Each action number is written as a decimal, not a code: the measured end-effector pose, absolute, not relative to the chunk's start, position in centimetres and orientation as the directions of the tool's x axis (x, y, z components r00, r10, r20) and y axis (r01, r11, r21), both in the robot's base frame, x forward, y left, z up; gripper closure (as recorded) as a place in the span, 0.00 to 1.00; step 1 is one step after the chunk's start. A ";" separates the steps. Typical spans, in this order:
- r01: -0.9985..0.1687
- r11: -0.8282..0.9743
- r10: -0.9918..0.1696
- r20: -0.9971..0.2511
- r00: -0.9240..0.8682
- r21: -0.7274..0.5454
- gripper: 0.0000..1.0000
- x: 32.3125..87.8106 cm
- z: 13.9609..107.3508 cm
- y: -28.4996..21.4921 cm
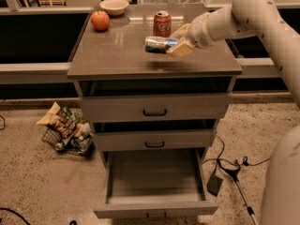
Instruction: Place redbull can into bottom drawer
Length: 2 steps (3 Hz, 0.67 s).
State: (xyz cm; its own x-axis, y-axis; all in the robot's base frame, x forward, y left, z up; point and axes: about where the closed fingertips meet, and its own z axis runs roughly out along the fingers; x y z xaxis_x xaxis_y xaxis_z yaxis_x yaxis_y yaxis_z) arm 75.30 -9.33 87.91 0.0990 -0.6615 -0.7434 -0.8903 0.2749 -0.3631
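Speckled flooring surrounds a grey-beige cabinet whose brown top (117, 55) carries an apple (100, 20) at 10 o'clock, a pale bowl (114, 5) at 11 and a red Coca-Cola can (162, 23) near 12. Just in front of that can, the gripper (179, 45) has its fingers closed on the right end of the redbull can (158, 44). The can lies on its side, and its shadow on the top below suggests it hangs clear of the surface. The bottom drawer (154, 209) stands pulled well out at 6 o'clock, its flat floor bare. As I judge it, the carry should first come straight toward 6 o'clock, past the cabinet's front edge and the fronts of the top drawer (154, 108) and middle drawer (154, 139), and descend only then. The can should be released low over the middle of the drawer floor, because a can on its side may roll. The Coca-Cola script is partly legible; the print on the redbull can and on the snack packets in the wire basket (65, 130) at 8 o'clock cannot be read.
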 end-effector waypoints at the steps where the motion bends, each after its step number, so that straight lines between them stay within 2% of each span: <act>1: -0.856 0.307 -0.627 -0.765 0.148 -0.417 1.00 72.1 90.9 -7.5; 2: -0.821 0.398 -0.548 -0.823 0.146 -0.410 1.00 67.8 93.4 -5.8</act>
State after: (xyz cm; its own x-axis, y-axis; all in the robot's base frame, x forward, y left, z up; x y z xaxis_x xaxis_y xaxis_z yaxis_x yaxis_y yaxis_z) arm 67.82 -5.78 93.39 0.1457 -0.5484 -0.8235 -0.8205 0.3981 -0.4102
